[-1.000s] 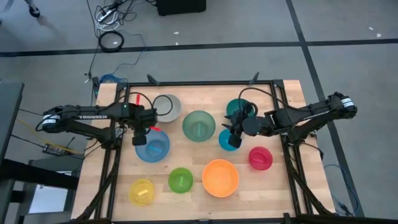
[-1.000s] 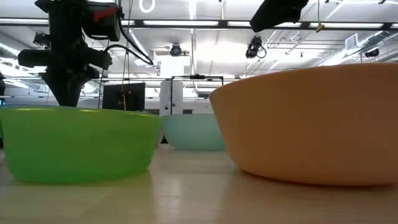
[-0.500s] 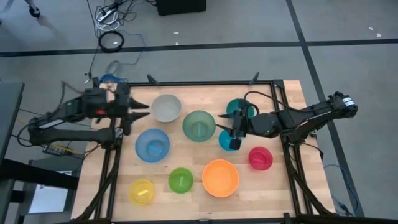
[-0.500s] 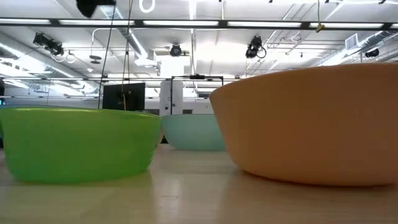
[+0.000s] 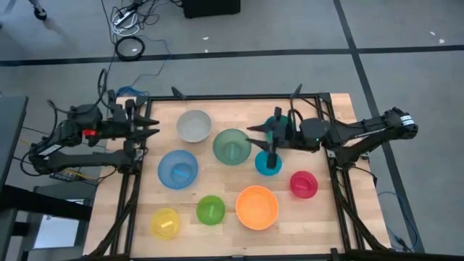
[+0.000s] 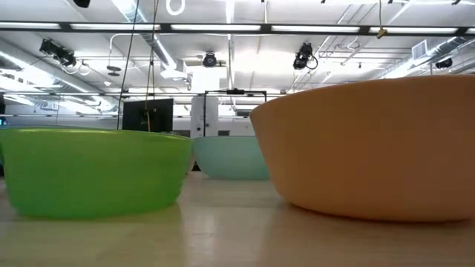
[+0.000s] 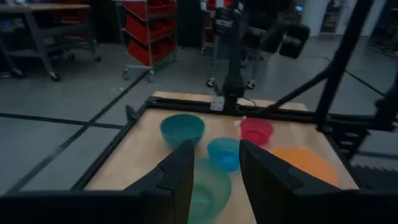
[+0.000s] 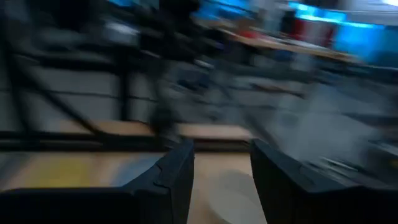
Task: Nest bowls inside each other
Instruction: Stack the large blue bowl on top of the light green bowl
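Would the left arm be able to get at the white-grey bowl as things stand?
Probably yes: the left gripper is open beside the white-grey bowl, with nothing between them.

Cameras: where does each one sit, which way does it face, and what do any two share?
High: overhead, straight down; both arms, left gripper and right gripper, open.
Low: tabletop height, level across; no arm.
Left wrist: looks across the table; its fingers.
Right wrist: blurred; its fingers.
Shared: the round orange plastic bowl and round lime green plastic bowl, in high and low.
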You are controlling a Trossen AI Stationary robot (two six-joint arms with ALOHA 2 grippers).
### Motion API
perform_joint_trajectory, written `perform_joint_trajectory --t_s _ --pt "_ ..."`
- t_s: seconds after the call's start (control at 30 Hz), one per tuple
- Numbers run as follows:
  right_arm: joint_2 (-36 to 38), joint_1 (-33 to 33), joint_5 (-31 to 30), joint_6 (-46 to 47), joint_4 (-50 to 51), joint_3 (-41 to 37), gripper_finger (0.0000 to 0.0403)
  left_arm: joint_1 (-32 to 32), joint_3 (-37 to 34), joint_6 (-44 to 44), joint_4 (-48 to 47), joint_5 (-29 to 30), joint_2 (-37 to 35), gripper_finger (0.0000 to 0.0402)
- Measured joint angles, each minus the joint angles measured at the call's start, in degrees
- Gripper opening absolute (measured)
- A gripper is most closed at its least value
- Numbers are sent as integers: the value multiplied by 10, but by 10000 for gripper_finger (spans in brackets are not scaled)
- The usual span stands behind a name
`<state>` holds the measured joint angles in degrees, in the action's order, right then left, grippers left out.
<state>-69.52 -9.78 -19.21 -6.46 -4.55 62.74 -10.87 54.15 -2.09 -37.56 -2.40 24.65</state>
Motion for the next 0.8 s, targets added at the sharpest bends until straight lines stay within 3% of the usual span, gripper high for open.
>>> perform_joint_trajectory --t_s 0.07,0.23,0.47,0.67,0.8 --pt "-7 13 31 -1 -30 0 146 0 0 0 1 -10 0 136" --pt "-7 24 -55 25 -46 0 146 0 0 -1 0 -22 0 136" --pt "-7 46 -61 93 -38 0 146 0 0 -32 11 -23 2 136" --pt "-18 55 -2 96 -44 0 146 0 0 -40 5 -22 3 136" --pt "-69 88 110 176 -61 0 146 0 0 -33 6 -21 3 136"
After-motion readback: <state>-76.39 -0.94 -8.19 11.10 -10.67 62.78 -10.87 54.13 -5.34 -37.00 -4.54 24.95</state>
